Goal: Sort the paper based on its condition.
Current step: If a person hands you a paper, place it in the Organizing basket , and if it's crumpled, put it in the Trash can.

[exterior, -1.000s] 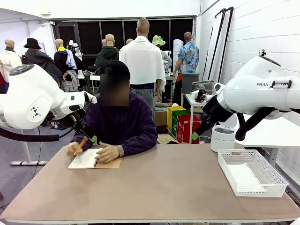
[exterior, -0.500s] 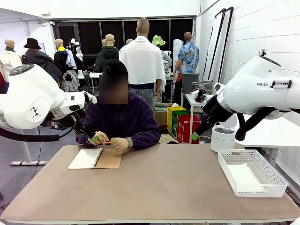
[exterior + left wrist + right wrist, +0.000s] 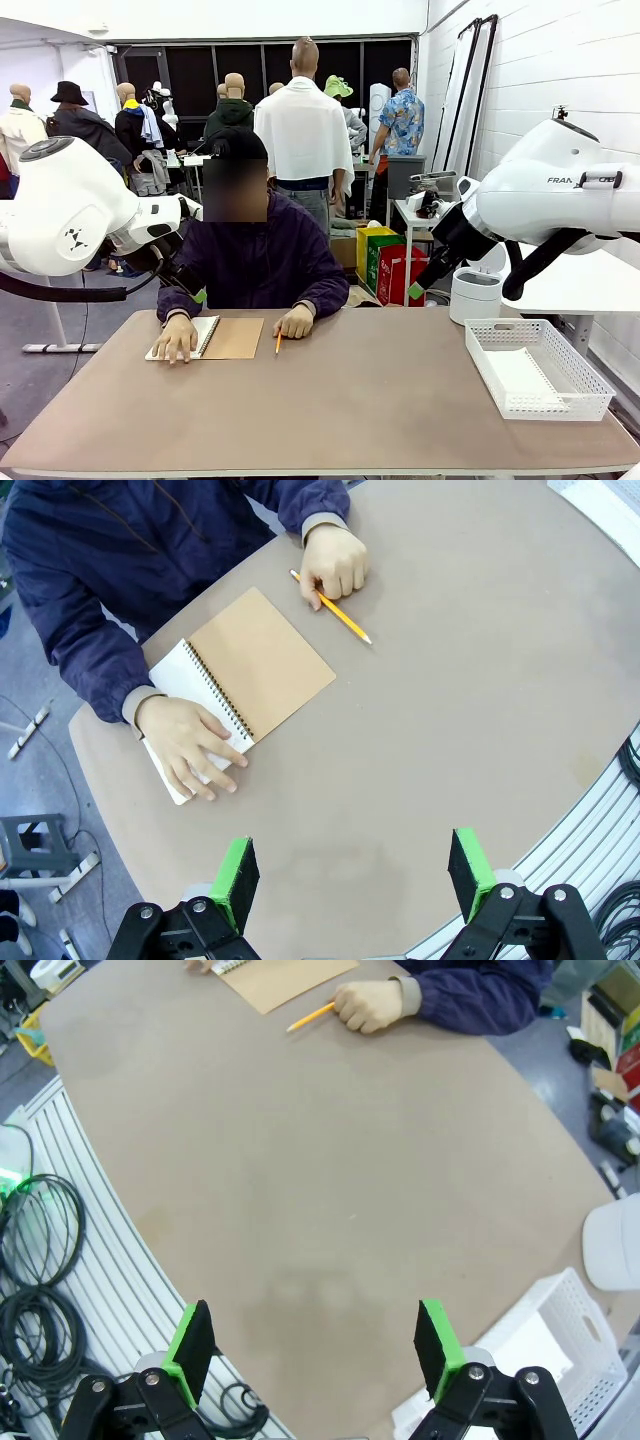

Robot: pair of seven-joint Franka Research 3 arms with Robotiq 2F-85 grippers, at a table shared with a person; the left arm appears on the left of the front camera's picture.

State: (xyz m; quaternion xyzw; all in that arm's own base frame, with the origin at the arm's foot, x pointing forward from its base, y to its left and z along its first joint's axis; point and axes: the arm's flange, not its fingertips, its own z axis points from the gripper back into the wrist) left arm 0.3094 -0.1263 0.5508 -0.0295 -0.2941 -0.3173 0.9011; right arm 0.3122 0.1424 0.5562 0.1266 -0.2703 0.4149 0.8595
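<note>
A spiral-bound notebook (image 3: 232,338) with a brown card cover lies open at the table's far left, in front of a seated person. One of the person's hands (image 3: 190,745) rests flat on its white page (image 3: 175,675). The other hand (image 3: 335,562) touches an orange pencil (image 3: 335,608) lying beside the notebook. A plain white sheet of paper (image 3: 522,374) lies flat inside the white basket (image 3: 555,405). My left gripper (image 3: 352,880) hangs open high above the table, holding nothing. My right gripper (image 3: 312,1350) is likewise open and empty above the table's near middle.
The white mesh basket (image 3: 560,1310) stands at the table's right edge. A white round bin (image 3: 475,295) sits beyond the far right corner. The brown tabletop (image 3: 350,400) stretches bare between notebook and basket. Cables (image 3: 40,1260) lie below the near edge.
The person has stopped writing, laid the pencil on the table beside the notebook and put one hand flat on the white page. Neither arm has moved.
</note>
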